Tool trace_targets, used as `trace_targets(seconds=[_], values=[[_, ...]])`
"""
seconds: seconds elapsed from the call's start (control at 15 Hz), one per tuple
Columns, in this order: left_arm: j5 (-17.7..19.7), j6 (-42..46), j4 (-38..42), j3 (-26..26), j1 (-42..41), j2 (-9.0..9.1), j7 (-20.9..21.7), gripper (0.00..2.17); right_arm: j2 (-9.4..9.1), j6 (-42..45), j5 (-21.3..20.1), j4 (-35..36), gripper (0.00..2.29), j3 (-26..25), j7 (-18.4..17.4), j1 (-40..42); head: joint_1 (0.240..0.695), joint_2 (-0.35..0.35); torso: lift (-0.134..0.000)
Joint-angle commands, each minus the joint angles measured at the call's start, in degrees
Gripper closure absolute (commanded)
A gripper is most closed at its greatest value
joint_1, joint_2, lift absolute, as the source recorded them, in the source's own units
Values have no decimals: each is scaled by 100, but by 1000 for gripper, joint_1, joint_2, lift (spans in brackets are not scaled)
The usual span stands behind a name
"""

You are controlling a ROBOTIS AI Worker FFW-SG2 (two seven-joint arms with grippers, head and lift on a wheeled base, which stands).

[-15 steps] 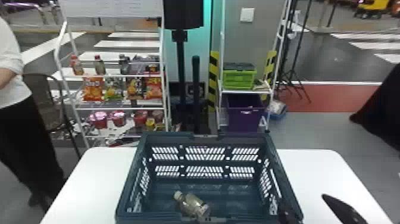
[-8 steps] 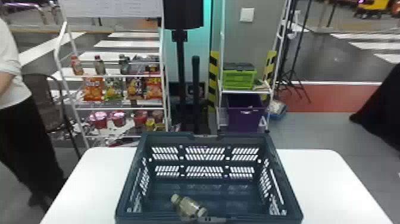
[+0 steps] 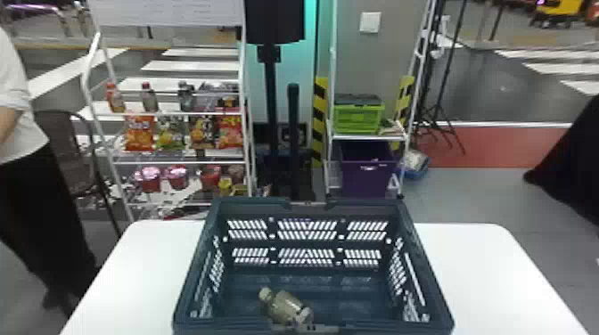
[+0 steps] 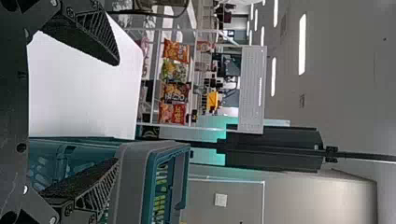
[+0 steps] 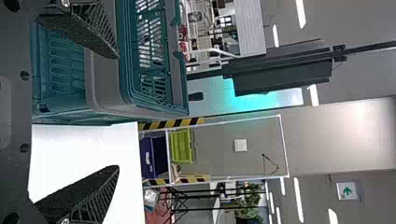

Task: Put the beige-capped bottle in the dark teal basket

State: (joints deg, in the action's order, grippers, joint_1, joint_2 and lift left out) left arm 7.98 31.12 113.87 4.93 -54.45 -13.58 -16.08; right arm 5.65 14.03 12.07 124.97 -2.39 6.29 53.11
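Observation:
In the head view the beige-capped bottle (image 3: pixel 285 307) lies on its side inside the dark teal basket (image 3: pixel 307 276), close to the basket's near wall, its cap toward the far left. My left gripper (image 4: pixel 116 112) stands open in the left wrist view, with the basket (image 4: pixel 135 182) beyond one finger and bare tabletop between the fingers. In the right wrist view my right gripper (image 5: pixel 116 112) is also open, holding nothing, beside the basket's corner (image 5: pixel 107 84).
The basket stands on a white table (image 3: pixel 147 267), with bare tabletop on both sides. Behind are a snack shelf (image 3: pixel 178 116), a black post (image 3: pixel 272 107) and a rack with a green crate (image 3: pixel 358 118) and a purple bin (image 3: pixel 367 173). A person stands at the left.
The right gripper has withdrawn out of the head view from the basket's near right side. The bottle lies in nearly the same place inside the basket.

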Motion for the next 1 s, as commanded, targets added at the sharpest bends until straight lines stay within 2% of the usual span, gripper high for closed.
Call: trace_targets(seconds=[0.0, 0.27, 0.93], values=[[-43, 20, 13, -1, -39, -4, 0, 154, -99, 412, -3, -140, 36, -60, 110, 94, 499, 0, 0], [-60, 55, -5, -1, -65, 5, 0, 154, -161, 675, -3, -184, 39, -69, 119, 208, 499, 0, 0], [-78, 161, -5, -1, -101, 5, 0, 154, -161, 711, -3, -246, 39, -78, 206, 261, 499, 0, 0]])
